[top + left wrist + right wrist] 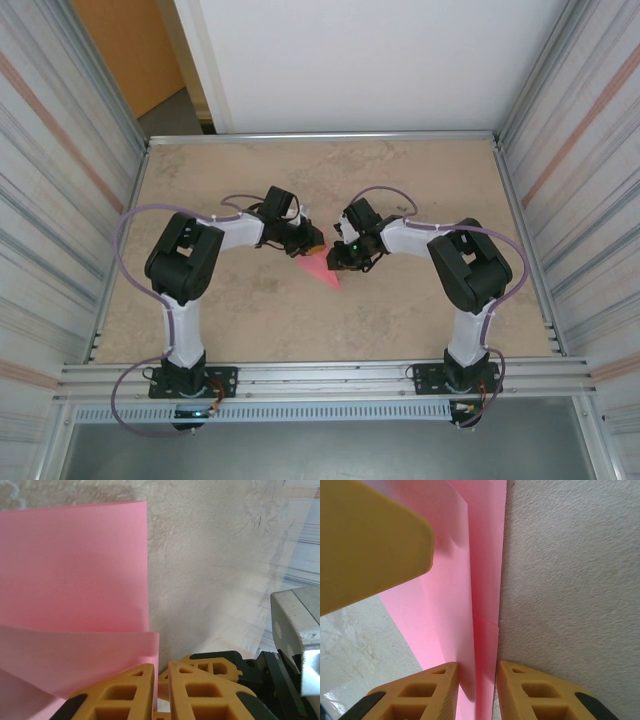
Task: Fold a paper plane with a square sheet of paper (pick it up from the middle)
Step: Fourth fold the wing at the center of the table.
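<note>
The pink sheet of paper (322, 268) stands folded between the two grippers at the table's middle, a narrow pointed paper plane shape with its tip toward the near edge. My left gripper (311, 243) is slightly open at one edge of it; in the left wrist view the pink layers (75, 580) run down behind the left-hand finger. My right gripper (340, 258) straddles the folded ridge (470, 590), jaws a little apart (477, 675) with the paper standing between them. The left gripper's finger (370, 545) looms at upper left of the right wrist view.
The beige stone-patterned table (420, 170) is bounded by metal rails and ribbed side walls (60, 200). The right gripper's finger (220, 665) lies just behind the left fingers. Both arm bases sit on the near rail (320, 375).
</note>
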